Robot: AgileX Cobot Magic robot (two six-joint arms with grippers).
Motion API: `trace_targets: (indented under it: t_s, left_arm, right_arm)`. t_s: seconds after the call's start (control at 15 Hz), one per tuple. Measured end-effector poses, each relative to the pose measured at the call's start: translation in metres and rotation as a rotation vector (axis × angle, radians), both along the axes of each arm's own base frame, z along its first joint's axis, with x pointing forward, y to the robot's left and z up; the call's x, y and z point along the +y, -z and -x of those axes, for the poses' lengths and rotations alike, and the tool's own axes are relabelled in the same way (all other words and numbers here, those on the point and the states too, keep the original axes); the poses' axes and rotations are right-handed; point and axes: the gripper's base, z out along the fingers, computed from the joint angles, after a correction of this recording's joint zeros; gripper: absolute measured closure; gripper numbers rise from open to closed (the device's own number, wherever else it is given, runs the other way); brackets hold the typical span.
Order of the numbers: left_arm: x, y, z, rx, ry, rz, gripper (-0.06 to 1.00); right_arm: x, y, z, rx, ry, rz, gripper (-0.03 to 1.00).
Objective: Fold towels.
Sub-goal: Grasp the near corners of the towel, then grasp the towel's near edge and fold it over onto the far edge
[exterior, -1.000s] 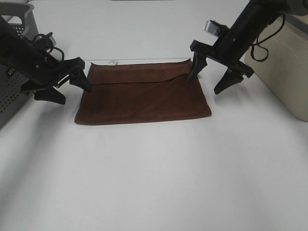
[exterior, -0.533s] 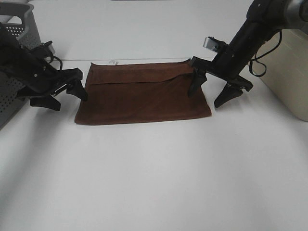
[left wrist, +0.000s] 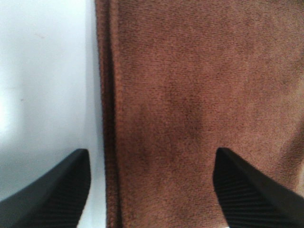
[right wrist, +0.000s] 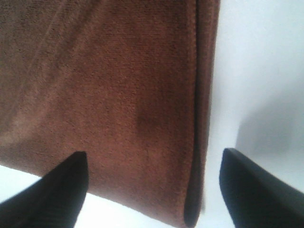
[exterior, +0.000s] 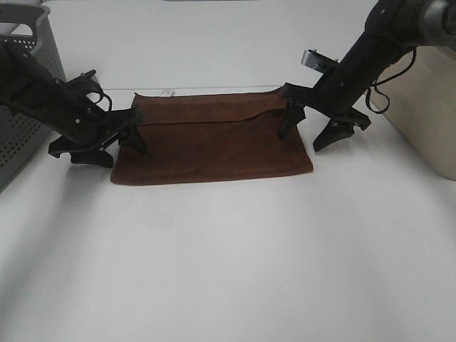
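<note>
While both arms sit low at the two short ends, I note where things stand.

Towel [exterior: 214, 139]: dark reddish-brown, lying flat on the white surface [exterior: 228, 271], toward the far side and roughly centred between the arms. Small white tag [exterior: 169, 92] peeks out at its far edge. A cloth edge runs across the far part of the top face, and both wrist views show a doubled edge at the ends. I judge it has at least one fold in it already. Outline is a tidy wide rectangle.

Left tool [exterior: 117, 152]: jaws wide apart, straddling the towel's left end. Wrist view shows one finger over bare surface and the other over cloth, with the edge running between them. Nothing gripped.

Right tool [exterior: 301, 139]: same picture at the right end. Jaws spread wide, one finger over cloth, one outside it, nothing pinched. Whether the tips touch the cloth I cannot tell.

Progress, my reading: partway. The lengthwise fold looks done. The towel is long from side to side, so at least one end-over-end fold is left before it counts as a compact bundle. Present step looks like lining up for a grasp at each end. Closing on the edges is not yet done.

Grey perforated basket [exterior: 28, 85] stands at the far left and cream bin [exterior: 427, 107] at the far right, both apart from the cloth.
</note>
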Motion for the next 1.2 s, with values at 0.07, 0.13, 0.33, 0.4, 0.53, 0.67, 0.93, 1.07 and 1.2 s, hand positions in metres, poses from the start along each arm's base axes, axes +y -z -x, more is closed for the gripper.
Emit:
trace_targets:
  t_s: [0.07, 0.13, 0.33, 0.4, 0.53, 0.67, 0.93, 1.07, 1.2]
  left_arm:
    - [0.000, 0.000, 0.000, 0.001, -0.001, 0.001, 0.33]
    - [0.000, 0.003, 0.000, 0.006, 0.000, -0.001, 0.42]
    - [0.000, 0.007, 0.001, 0.014, 0.004, -0.003, 0.71]
    - [0.000, 0.008, 0.001, 0.016, 0.007, -0.006, 0.78]
    - [0.000, 0.009, 0.001, 0.017, 0.013, -0.011, 0.92]
    - [0.001, 0.009, 0.002, 0.020, 0.027, -0.019, 0.94]
    - [0.000, -0.004, 0.009, 0.037, 0.052, -0.016, 0.94]
    - [0.003, -0.012, 0.026, 0.053, 0.049, -0.020, 0.94]
    - [0.007, -0.015, 0.047, 0.080, 0.061, -0.040, 0.94]
  right_arm:
    - [0.001, 0.005, 0.000, 0.012, 0.003, -0.005, 0.27]
    - [0.001, 0.011, 0.000, 0.028, 0.006, -0.013, 0.30]
    - [0.007, 0.024, 0.001, 0.059, 0.023, -0.085, 0.47]
    - [0.008, 0.026, 0.000, 0.058, 0.026, -0.087, 0.57]
    - [0.007, 0.030, -0.001, 0.052, 0.034, -0.084, 0.84]
    - [0.007, 0.031, -0.001, 0.056, 0.042, -0.072, 0.97]
    - [0.001, 0.012, 0.004, 0.083, 0.042, -0.013, 0.97]
    - [-0.002, -0.002, 0.022, 0.113, 0.041, 0.008, 0.97]
    - [-0.001, -0.003, 0.052, 0.136, 0.050, 0.027, 0.97]
